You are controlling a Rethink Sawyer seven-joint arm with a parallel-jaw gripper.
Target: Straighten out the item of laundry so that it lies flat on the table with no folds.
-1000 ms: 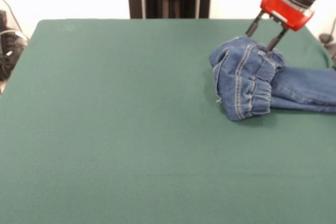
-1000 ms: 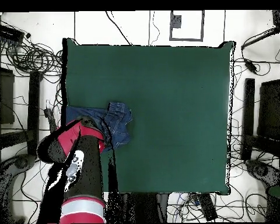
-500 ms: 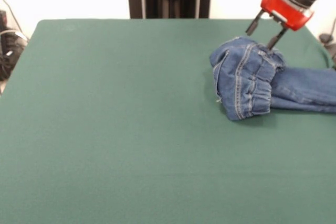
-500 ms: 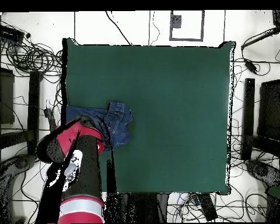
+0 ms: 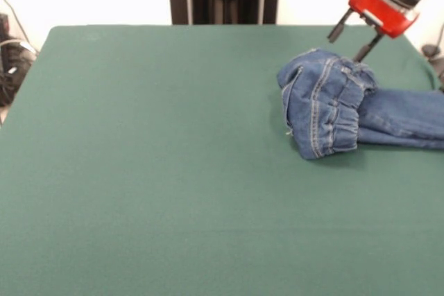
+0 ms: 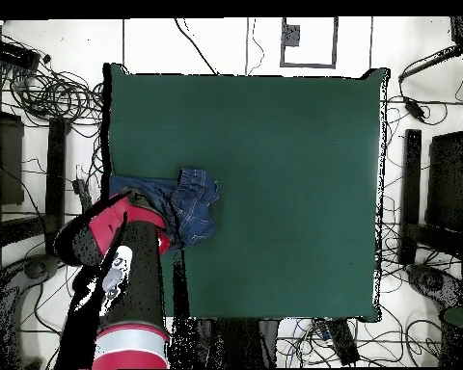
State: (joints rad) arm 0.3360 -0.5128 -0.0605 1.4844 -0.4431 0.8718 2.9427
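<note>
**Jeans, blue denim, bunched at one end, on green table**

Jeans [image 5: 326, 102]: small pair, mid-blue denim with pale stitching; gathered, ribbed waistband. In the front view the waist end is folded over itself into a rounded, rumpled mound, and the legs run out flat from it toward 3 o'clock, past the picture's edge. Long axis lies along the 9-to-3 line, waist end toward 9. Position: right side of the table, toward the far edge; in the overhead view the garment [image 6: 182, 202] sits at the table's left edge, partly under the arm.

Table [image 5: 152, 171]: large, rectangular, dark green felt-like matte top, smooth, much wider than the garment.

Gripper [image 5: 350, 41]: red collar on a black cylindrical wrist, two thin dark fingers [image 5: 338, 30] spread apart, holding nothing. It hangs at about 1 o'clock from the denim mound, one fingertip just above the cloth; contact cannot be told.
</note>
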